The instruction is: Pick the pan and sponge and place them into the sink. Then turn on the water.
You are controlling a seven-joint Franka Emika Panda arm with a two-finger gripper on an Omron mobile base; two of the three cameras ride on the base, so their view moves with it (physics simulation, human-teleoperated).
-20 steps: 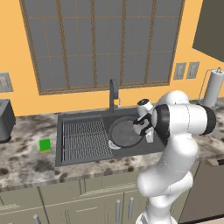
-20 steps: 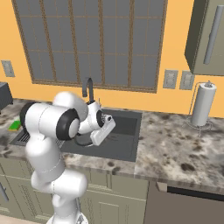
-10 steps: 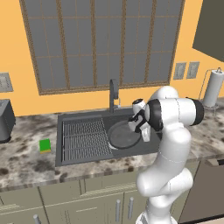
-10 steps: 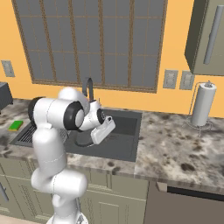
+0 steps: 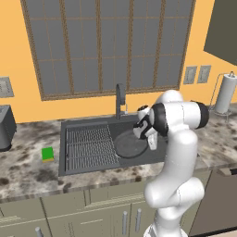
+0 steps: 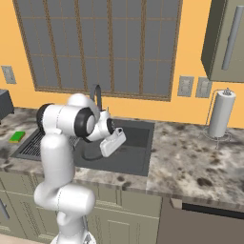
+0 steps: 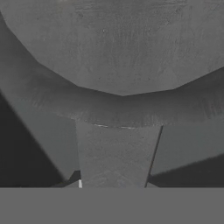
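Observation:
The round dark grey pan (image 5: 129, 144) lies low in the right half of the sink (image 5: 92, 124), beside the ribbed rack. My gripper (image 5: 149, 139) is at the pan's right edge, shut on its handle. In the hand view the pan (image 7: 118, 43) fills the top and its flat handle (image 7: 116, 153) runs down into the gripper (image 7: 113, 184). From the right, the gripper (image 6: 104, 151) hangs over the sink (image 6: 138, 164) with the pan's rim (image 6: 89, 156) just below. The green sponge (image 5: 47, 153) (image 6: 17, 137) sits on the counter left of the sink. The water is out of view.
The dark faucet (image 5: 119, 99) (image 6: 97, 95) stands behind the basin. A paper towel roll (image 5: 226, 94) (image 6: 221, 114) is at the far right of the marble counter. A dark appliance (image 5: 5, 127) sits at the far left. Windows span the back wall.
The arm's upper links have swung back toward the window and the hand has shifted a little to the left. The pan has been lowered into the basin with the gripper shut on it.

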